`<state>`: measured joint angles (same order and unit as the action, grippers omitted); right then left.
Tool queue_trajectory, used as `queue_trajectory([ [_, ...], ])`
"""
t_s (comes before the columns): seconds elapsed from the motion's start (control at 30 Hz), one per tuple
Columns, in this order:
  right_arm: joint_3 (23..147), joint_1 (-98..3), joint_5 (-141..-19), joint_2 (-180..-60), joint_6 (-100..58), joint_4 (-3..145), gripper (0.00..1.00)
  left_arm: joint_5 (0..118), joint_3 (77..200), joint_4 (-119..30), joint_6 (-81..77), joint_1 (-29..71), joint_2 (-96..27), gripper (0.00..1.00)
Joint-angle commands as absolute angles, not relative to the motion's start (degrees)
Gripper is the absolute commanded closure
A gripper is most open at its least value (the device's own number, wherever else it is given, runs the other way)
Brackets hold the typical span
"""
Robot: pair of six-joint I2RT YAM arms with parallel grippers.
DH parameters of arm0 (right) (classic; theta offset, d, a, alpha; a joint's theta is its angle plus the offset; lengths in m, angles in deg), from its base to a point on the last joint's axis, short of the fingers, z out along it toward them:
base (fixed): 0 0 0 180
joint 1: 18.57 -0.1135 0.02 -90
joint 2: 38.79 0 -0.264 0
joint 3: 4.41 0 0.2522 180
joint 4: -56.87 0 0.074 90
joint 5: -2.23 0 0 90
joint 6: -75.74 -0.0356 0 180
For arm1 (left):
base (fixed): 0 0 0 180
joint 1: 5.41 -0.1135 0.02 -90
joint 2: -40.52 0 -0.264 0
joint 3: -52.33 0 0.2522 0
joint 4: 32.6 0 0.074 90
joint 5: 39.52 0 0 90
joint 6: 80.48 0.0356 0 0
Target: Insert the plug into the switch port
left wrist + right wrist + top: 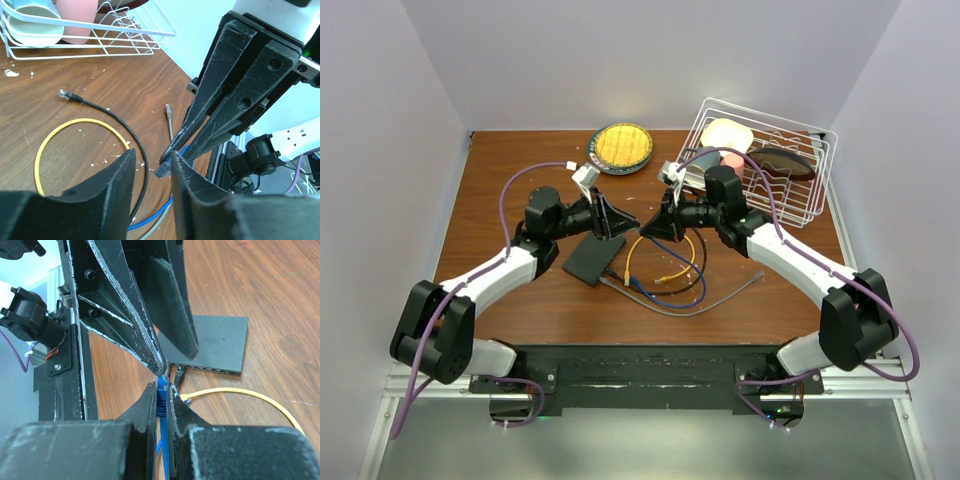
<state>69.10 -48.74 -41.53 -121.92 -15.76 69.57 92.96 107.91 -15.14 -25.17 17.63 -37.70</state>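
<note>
The switch [592,258] is a flat black box on the wooden table; in the right wrist view [215,342] its port row [212,369] faces me, with a black plug [178,373] at its left end. My right gripper [162,390] is shut on the blue cable's plug [162,396], held in the air, well above the table. The blue plug [164,169] also shows in the left wrist view, at the right gripper's fingertips [175,150]. My left gripper [152,170] is open, its fingers either side of the plug tip, one fingertip [160,367] touching it.
Yellow [665,272], black [107,112], grey [169,112] and blue [672,298] cables lie looped right of the switch. A white wire dish rack [765,170] with cups and a dark dish stands at the back right. A round yellow-centred plate [621,147] sits at the back.
</note>
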Motion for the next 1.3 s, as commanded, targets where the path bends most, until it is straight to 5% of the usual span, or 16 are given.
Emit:
queue_trajectory([
  [0.0, 71.2, -49.6, -40.1, -119.7, -16.8, 67.5, 1.0, 94.3, 110.6, -14.1, -23.8, 18.2, -39.0, 0.69],
  [0.17, 71.1, -49.6, -40.2, -119.3, -17.2, 66.9, 1.0, 94.8, 110.7, -14.1, -23.8, 18.7, -39.5, 0.82],
  [0.27, 70.9, -49.7, -40.6, -118.9, -17.7, 66.1, 1.0, 95.2, 110.9, -14.0, -23.8, 18.8, -39.8, 1.0],
  [0.5, 70.9, -49.8, -41.9, -118.7, -18.4, 65.6, 0.99, 93.3, 110.7, -14.9, -24.5, 18.9, -39.4, 1.0],
  [0.53, 70.4, -49.8, -41.7, -118.3, -18.5, 64.4, 1.0, 92.7, 111.0, -15.6, -24.4, 18.8, -39.5, 0.93],
  [0.57, 70.3, -49.8, -42.0, -117.9, -18.4, 64.4, 1.0, 92.1, 111.3, -16.3, -24.1, 18.8, -39.5, 0.68],
  [0.6, 70.3, -49.9, -42.1, -118.0, -18.3, 64.4, 1.0, 91.8, 111.1, -16.7, -24.2, 18.8, -39.5, 0.58],
  [0.7, 71.0, -49.8, -42.1, -118.1, -17.5, 65.9, 1.0, 91.9, 110.6, -16.0, -24.7, 18.9, -39.5, 0.52],
  [0.83, 70.7, -49.8, -42.2, -117.7, -17.6, 65.4, 1.0, 92.1, 110.4, -15.5, -24.7, 18.9, -39.9, 0.66],
  [0.97, 70.6, -49.8, -42.6, -117.5, -17.8, 65.4, 1.0, 93.9, 110.2, -13.4, -26.2, 18.9, -40.7, 1.0],
  [1.07, 70.6, -49.9, -43.0, -117.2, -18.0, 65.0, 1.0, 93.8, 110.0, -13.1, -27.1, 18.9, -40.8, 1.0],
  [1.2, 70.6, -49.9, -49.1, -115.7, -18.0, 65.9, 0.75, 89.3, 109.9, -15.4, -27.9, 18.8, -39.3, 1.0],
  [1.27, 69.8, -49.8, -50.9, -114.3, -18.3, 65.5, 0.79, 88.1, 109.7, -15.8, -28.4, 18.8, -38.6, 1.0],
])
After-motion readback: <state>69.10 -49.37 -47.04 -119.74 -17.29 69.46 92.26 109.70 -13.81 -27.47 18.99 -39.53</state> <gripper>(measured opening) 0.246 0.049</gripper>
